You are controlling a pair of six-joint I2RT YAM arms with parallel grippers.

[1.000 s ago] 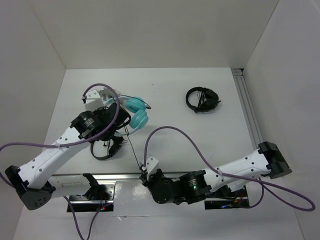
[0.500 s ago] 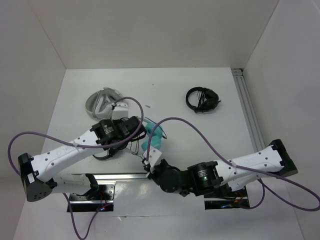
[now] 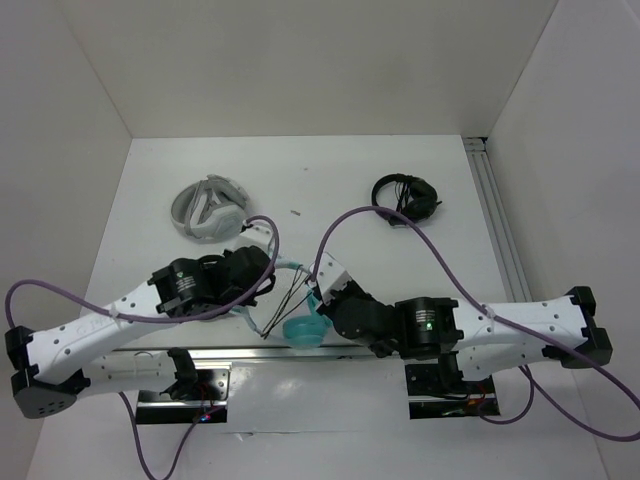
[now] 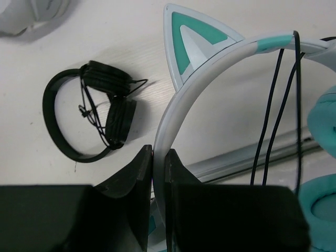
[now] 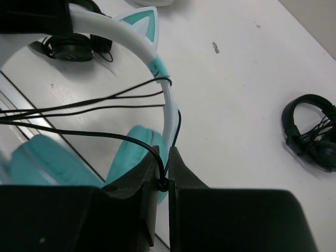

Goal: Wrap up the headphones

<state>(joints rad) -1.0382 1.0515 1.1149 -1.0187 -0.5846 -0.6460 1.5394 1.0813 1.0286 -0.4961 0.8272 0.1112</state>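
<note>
Overhead view: teal headphones (image 3: 305,328) sit lower centre, held btw both grippers next to the metal rail (image 3: 240,352) along the table's near edge, mostly hidden by the arms; left gripper (image 4: 159,176) shows at bottom centre of the left wrist view, jaws clamped tight on the white headband (image 4: 173,115); headband arcs up & to the right from the pads, w/ a cat ear (image 4: 191,44) standing at top centre, teal inner face toward the camera; thin black cable (image 4: 273,110) hangs in several strands over the headband's teal section at upper right of that view, running down past the teal earcups (image 4: 323,123) at the right edge; right gripper (image 5: 163,184) sits at bottom centre of the right wrist view, jaws nearly together & pinching the cable just below the headband's end; more cable strands run from the headband across to the left edge of that view; small black headphones (image 4: 89,118) lie flat on the table (image 4: 226,121) at centre-left of the left wrist view, apart from the teal set; second black pair (image 3: 405,197) lies upper right of the overhead view, well apart from both arms; grey-white folded headphones (image 3: 207,208) lie upper left of the overhead view, above the left arm's wrist in frame.
</note>
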